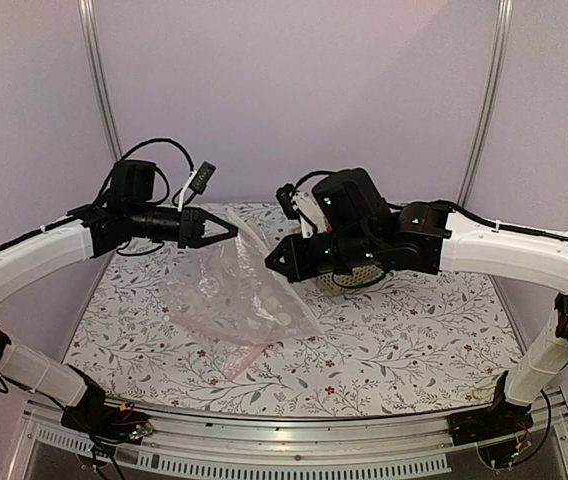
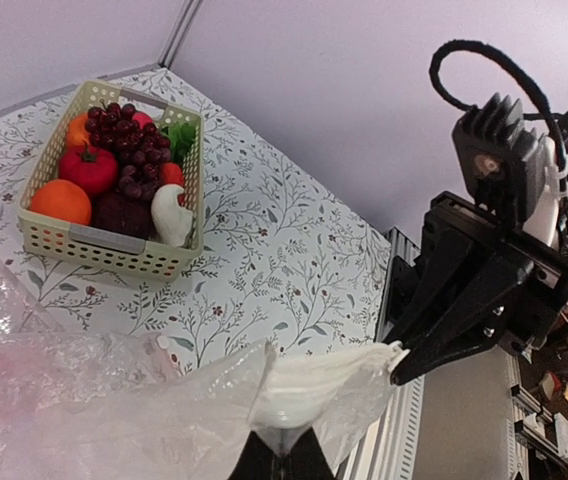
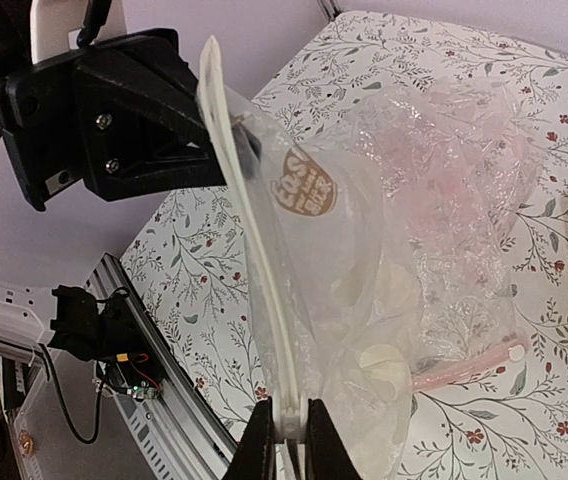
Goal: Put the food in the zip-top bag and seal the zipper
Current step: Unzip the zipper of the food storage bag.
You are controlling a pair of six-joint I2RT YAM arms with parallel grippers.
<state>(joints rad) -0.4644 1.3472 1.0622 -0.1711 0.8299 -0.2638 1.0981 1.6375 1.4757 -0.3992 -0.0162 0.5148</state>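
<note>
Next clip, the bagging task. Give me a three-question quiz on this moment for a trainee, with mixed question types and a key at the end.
1. True or false: the grapes are already inside the zip-top bag.
2. What is the right gripper shut on? A a spoon; B the zipper; C nothing.
3. Fill in: the other end of the bag's top edge is pinched by the ____ gripper.
Key: 1 false, they lie in the basket. 2 B. 3 left: the left gripper is shut on it.
</note>
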